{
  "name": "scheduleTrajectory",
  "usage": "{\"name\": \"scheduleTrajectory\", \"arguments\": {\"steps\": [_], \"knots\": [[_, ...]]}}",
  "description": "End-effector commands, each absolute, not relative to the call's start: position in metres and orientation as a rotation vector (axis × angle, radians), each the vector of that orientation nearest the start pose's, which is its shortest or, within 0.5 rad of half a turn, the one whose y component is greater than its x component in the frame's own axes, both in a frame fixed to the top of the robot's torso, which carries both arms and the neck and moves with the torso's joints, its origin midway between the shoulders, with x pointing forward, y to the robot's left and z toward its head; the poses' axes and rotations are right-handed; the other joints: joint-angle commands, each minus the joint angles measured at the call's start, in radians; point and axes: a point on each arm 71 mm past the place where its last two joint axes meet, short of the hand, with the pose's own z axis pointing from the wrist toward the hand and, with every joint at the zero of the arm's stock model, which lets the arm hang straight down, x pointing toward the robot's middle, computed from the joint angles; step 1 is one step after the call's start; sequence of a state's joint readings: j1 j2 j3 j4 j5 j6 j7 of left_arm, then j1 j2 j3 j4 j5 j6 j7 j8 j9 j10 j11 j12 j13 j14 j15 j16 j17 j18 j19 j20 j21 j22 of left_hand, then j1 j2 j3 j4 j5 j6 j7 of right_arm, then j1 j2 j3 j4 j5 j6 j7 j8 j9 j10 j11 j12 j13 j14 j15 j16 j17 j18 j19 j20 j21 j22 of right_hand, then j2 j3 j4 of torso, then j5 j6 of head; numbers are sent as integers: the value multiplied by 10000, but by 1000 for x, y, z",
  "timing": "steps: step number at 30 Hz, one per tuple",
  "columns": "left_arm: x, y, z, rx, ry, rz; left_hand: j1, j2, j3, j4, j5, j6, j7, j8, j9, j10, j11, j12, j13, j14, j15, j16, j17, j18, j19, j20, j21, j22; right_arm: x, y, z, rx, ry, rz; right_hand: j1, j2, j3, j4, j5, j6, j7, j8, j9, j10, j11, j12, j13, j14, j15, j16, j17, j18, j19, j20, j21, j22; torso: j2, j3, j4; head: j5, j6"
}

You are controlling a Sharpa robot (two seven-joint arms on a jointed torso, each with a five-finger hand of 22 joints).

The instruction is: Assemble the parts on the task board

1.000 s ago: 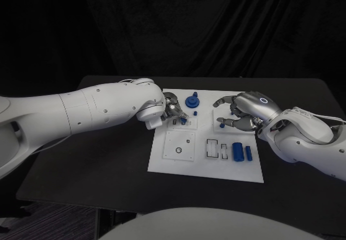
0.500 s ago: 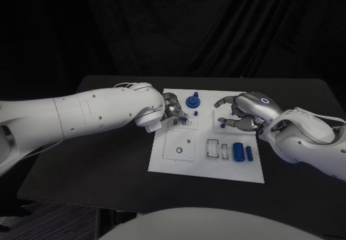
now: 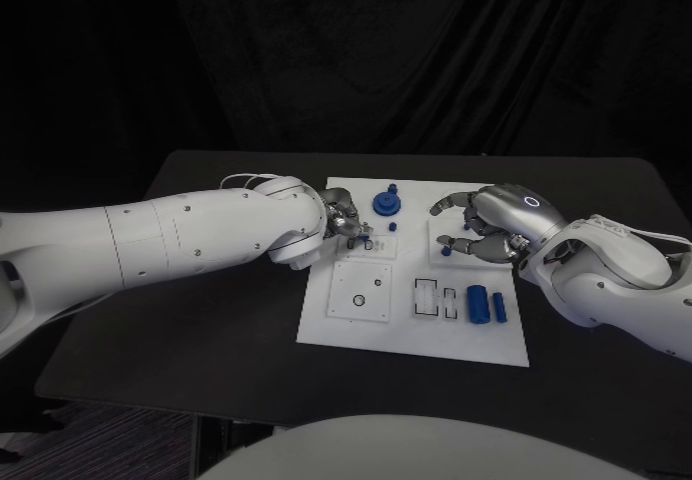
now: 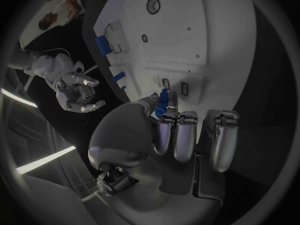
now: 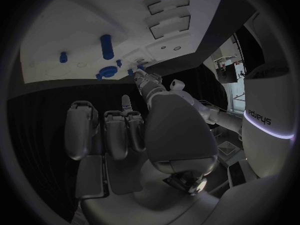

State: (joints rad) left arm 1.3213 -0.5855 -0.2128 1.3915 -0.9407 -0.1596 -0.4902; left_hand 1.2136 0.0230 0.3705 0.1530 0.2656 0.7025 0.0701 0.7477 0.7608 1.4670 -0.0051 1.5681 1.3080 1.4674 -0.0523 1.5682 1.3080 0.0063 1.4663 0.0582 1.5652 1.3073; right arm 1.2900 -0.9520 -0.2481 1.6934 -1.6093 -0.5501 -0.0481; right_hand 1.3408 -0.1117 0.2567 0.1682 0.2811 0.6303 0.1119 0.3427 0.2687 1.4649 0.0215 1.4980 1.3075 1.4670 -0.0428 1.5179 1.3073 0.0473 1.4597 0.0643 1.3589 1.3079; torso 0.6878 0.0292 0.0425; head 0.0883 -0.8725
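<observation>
White plastic makes up the task board [image 3: 411,330], a flat rectangular plate lying on the matte black table [image 3: 188,340], with shallow rectangular pockets and small round holes sunk in its face. Near its far edge stands a round blue knob-shaped part [image 3: 384,202]; two blue oblong parts [image 3: 485,303] lie side by side toward its right edge. The left hand [image 3: 346,222], silver and smooth, hovers over the board's far left portion, fingers curled down; in the left wrist view a small blue part [image 4: 162,102] sits pinched at its fingertips, just above the board. The right hand [image 3: 488,222] arches over the far right portion, fingers spread and bent; a small blue peg [image 3: 444,251] shows below its fingertips, and contact cannot be made out.
</observation>
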Motion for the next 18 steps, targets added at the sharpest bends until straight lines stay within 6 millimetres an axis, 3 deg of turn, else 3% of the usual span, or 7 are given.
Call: {"name": "scheduleTrajectory", "arguments": {"steps": [1,18], "knots": [[501,131,-222,-2369,20964,-5178,-33,-58,288,-193,14,281,-184,65,670,1038,-102,27,2628,1034,-92,26,2628,-57,1033,-61,34,2627,434,-204,-188,-3445,14898,6694,35,43,20,65,29,51,5,26,-16,155,-71,-51,1571,777,-45,-46,1924,70,-100,4,-31,1884,-5,1,-2,-18,-1],[500,130,-229,-2200,21002,-5285,-94,-70,280,-91,13,332,-204,75,758,1038,-128,27,2628,1034,-122,26,2628,-55,1028,-92,24,2623,434,-204,-188,-3443,14895,6694,35,43,20,65,29,51,5,26,-16,155,-71,-51,1571,777,-45,-46,1924,70,-100,4,-31,1884,4,0,-24,14,-1]]}}
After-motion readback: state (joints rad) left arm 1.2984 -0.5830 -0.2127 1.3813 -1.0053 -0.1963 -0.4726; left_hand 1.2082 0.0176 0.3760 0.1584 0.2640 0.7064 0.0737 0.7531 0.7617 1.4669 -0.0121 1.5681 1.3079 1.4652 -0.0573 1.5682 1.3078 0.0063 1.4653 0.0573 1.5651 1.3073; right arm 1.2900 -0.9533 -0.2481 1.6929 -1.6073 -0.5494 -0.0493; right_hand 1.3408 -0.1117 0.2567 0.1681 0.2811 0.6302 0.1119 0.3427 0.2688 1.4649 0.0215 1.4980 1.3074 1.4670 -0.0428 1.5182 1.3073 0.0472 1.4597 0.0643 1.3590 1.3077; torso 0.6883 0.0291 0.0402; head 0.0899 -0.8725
